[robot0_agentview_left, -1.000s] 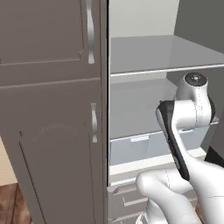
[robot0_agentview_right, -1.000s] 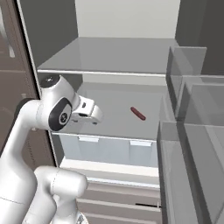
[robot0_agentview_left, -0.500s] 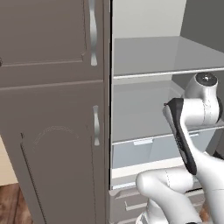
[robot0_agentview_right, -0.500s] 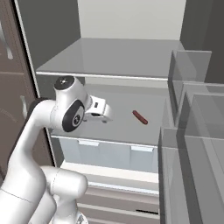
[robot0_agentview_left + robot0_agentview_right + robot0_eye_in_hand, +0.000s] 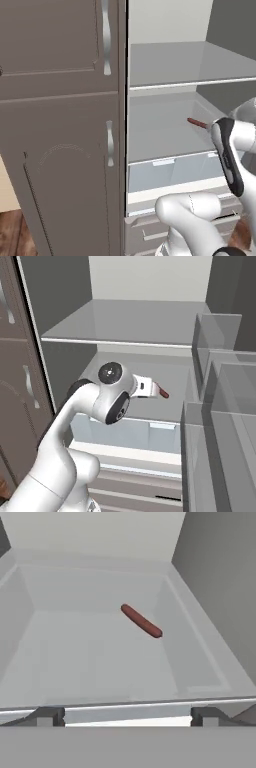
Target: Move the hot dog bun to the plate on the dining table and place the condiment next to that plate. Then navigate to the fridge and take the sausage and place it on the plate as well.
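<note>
Now the gripper [image 5: 127, 717] has swung to the right in front of the open fridge [image 5: 125, 321] over the last second, fingers spread wide and empty, its tips still short of the front lip of the middle shelf [image 5: 90, 657]. The sausage [image 5: 141, 621] lies loose on that shelf, ahead and well apart. Probably the reach-in before the grasp, though remaining depth is hard to gauge.

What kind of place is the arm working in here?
Most likely the inside of an open kitchen fridge: bare grey shelves, a drawer below, and a sausage lying on the middle shelf. Cabinet doors stand to the left.
</note>
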